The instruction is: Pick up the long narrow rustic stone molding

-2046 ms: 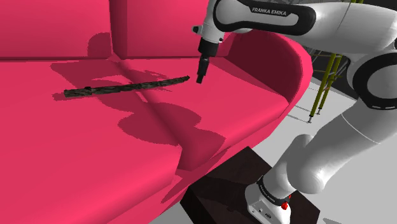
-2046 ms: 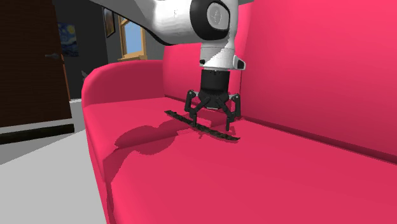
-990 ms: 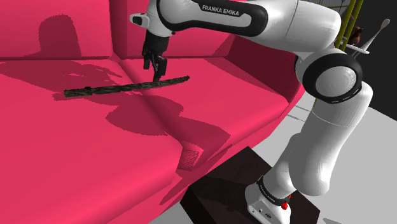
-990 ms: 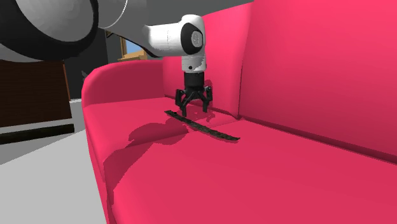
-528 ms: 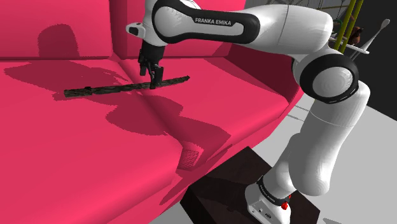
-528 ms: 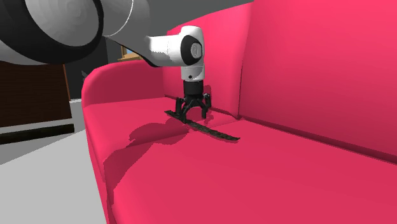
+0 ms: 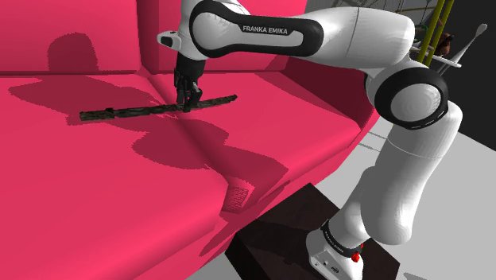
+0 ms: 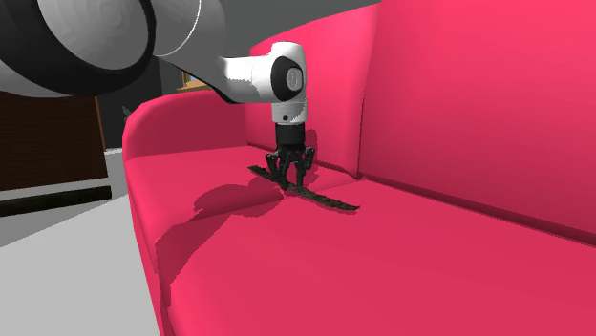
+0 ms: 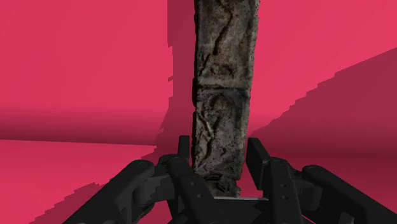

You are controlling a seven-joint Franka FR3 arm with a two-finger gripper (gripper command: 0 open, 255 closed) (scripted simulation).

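Nearest: dark stand (image 7: 270, 229), set against the front edge of the pink sofa (image 7: 342, 95). Reaches from there out over the seat cushion (image 7: 119, 191).

Farther out: gripper (image 7: 187, 97) down at cushion level, clamped on the stone molding (image 7: 127, 112). In the wrist view, fingers (image 9: 257, 160) pressed to its two long sides, or very nearly so. Lies flat on the cushion, dark and rough-faced, lengthwise along the seat. Sits near the backrest (image 7: 63, 36) but apart from it.

Grips off-centre, going by the shoulder view: nearer the end at that view's right, with the longer part running left.

Risks, as judgement only:
- May pivot between the fingers on lift and droop at the long end, owing to the off-centre hold.
- May slip if contact rests only on the irregular carved faces.
- May drag along the cushion if raised before the clamp is firm.
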